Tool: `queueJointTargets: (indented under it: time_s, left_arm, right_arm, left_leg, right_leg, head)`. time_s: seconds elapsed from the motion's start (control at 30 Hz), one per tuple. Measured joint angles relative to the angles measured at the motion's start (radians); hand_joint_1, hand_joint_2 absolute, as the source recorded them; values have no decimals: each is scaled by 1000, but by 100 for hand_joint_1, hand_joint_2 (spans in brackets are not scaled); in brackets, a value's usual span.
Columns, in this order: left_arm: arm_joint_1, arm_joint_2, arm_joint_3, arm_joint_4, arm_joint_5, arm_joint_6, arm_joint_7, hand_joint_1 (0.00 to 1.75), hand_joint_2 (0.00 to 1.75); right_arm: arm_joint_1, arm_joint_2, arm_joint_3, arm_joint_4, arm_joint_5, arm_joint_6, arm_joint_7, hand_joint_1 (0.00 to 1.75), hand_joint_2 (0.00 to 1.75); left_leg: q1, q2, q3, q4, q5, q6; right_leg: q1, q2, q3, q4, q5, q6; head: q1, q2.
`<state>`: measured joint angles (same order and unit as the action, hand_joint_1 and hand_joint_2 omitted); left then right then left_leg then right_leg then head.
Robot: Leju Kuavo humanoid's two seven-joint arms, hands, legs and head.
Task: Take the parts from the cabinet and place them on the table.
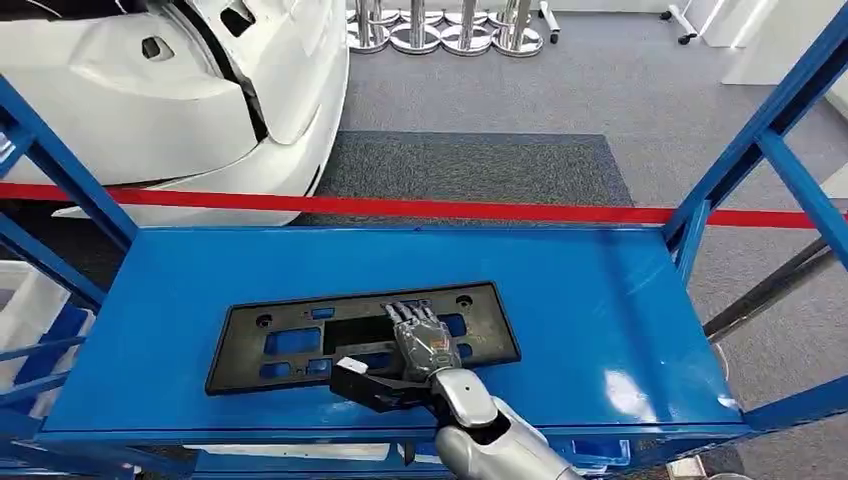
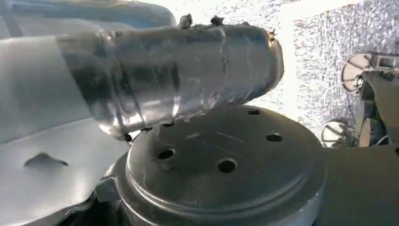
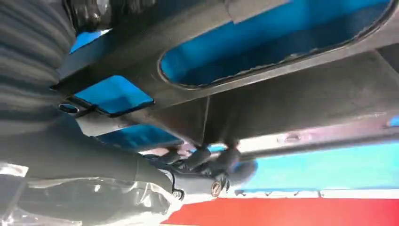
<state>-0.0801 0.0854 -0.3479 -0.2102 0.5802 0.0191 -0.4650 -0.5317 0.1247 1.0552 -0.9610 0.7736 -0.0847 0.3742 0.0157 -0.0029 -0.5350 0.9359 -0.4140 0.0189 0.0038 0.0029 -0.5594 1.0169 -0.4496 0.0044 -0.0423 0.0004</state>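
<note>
Grey carpeted floor point(image 1: 600, 90), a darker mat point(image 1: 470, 165) in the middle of it, chrome stand bases point(image 1: 445, 35) lined up at the far wall. A white car body point(image 1: 170, 90) sits at far left behind a red barrier tape point(image 1: 400, 207) stretched across the scene.

Foreground: blue metal cabinet rack, its top shelf point(image 1: 600, 300) flat and glossy, blue diagonal struts point(image 1: 770, 130) rising at both sides.

On the shelf, left of centre: a black plastic plate part point(image 1: 270, 345), long and flat, with rectangular cut-outs showing blue through them. It is held tilted a little off the shelf, near the front edge.

Right hand point(image 1: 420, 345) comes up from the lower edge on a silver forearm, palm down over the right-centre of the part. Fingers laid forward across the part's top surface, thumb down at its near edge. Looks like a grasp on the near edge of the part. From the right wrist camera the part point(image 3: 282, 99) passes close overhead, dark fingers point(image 3: 207, 157) hooked along its edge, blue shelf and red tape beyond.

Left hand: the left wrist camera gives a grey taped cover point(image 2: 179, 75) and a dark round disc with holes point(image 2: 226, 155), floor behind. Finger state cannot be told.
</note>
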Motion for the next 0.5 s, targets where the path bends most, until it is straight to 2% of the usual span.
queueJointTargets:
  time_s: [0.03, 0.1, 0.17, 0.2, 0.23, 0.27, 0.3, 0.33, 0.37, 0.4, 0.43, 0.5]
  left_arm:
    - [0, -1, 0, 0, 0, 0, 0, 0, 0]
    - [-1, -1, 0, 0, 0, 2, 0, 0, 0]
    - [-1, 0, 0, 0, 0, 3, 0, 0, 0]
    - [-1, 3, 0, 0, 0, 3, 0, 0, 0]
    - [-1, 4, 0, 0, 0, 4, 1, 0, 0]
    - [-1, 6, 0, 0, 0, 4, 1, 0, 0]
    - [-1, 7, 0, 0, 0, 4, 1, 0, 0]
    - [1, 7, 0, 0, 0, 4, 2, 0, 0]
    - [3, 7, 0, 0, 0, 4, 2, 0, 0]
    - [4, 8, 0, 0, 0, 4, 2, 0, 0]
    - [5, 8, 0, 0, 1, 5, 2, 0, 0]
    - [4, 10, 0, 0, 3, 7, 2, 0, 0]
  right_arm:
    - [-4, -1, 0, -4, -2, 5, 0, 175, 175]
    - [-6, -1, -1, -11, -9, 10, -2, 175, 175]
    - [-7, -3, -2, -16, -13, 13, -5, 175, 175]
    - [-9, -3, -2, -21, -14, 13, -7, 175, 175]
    - [-10, -4, -2, -21, -16, 14, -7, 175, 175]
    - [-10, -6, -2, -21, -19, 14, -8, 175, 175]
    - [-9, -7, -2, -22, -19, 14, -8, 175, 175]
    - [-9, -8, -1, -22, -19, 14, -8, 175, 175]
    - [-9, -9, 0, -22, -19, 14, -8, 175, 175]
    - [-9, -9, 0, -22, -19, 14, -8, 175, 175]
    - [-10, -10, 0, -22, -20, 16, -11, 175, 175]
    - [-15, -10, 0, -23, -24, 18, -14, 175, 175]
  left_leg:
    - [-9, -1, -2, 5, -3, -7]
    - [-8, -2, -1, 3, -5, -19]
    - [-6, -2, 4, -4, -2, -30]
    - [-5, -1, 8, -5, -6, -37]
    - [-5, 0, -4, 31, -36, -38]
    - [-4, 1, -48, 127, -93, -40]
    - [-3, 1, -88, 217, -134, -42]
    - [-3, 1, -123, 296, -164, -44]
    - [-3, 1, -150, 355, -182, -46]
    - [-2, 1, -152, 359, -172, -47]
    - [-1, 1, -125, 307, -133, -48]
    - [4, 2, -15, 96, -37, -47]
  right_leg:
    - [6, -1, 33, -70, 8, -8]
    - [5, 0, 32, -78, 12, -13]
    - [4, 0, 36, -84, 18, -25]
    - [-1, -2, 45, -97, 26, -31]
    - [-3, -3, 48, -102, 30, -34]
    - [-3, -5, 45, -102, 32, -37]
    - [-2, -6, 44, -102, 32, -38]
    - [-2, -6, 43, -102, 32, -38]
    - [-1, -6, 42, -100, 32, -38]
    - [-1, -6, 43, -100, 32, -38]
    - [-2, -6, 44, -97, 31, -37]
    - [-3, -3, 45, -89, 26, -30]
  head:
    - [0, 0]
    - [-8, 0]
    - [-8, 0]
    - [-10, 0]
    - [-10, 0]
    - [-11, 0]
    - [-12, 0]
    - [-10, 0]
    - [-11, 0]
    - [-10, 0]
    - [-11, 0]
    - [-11, 0]
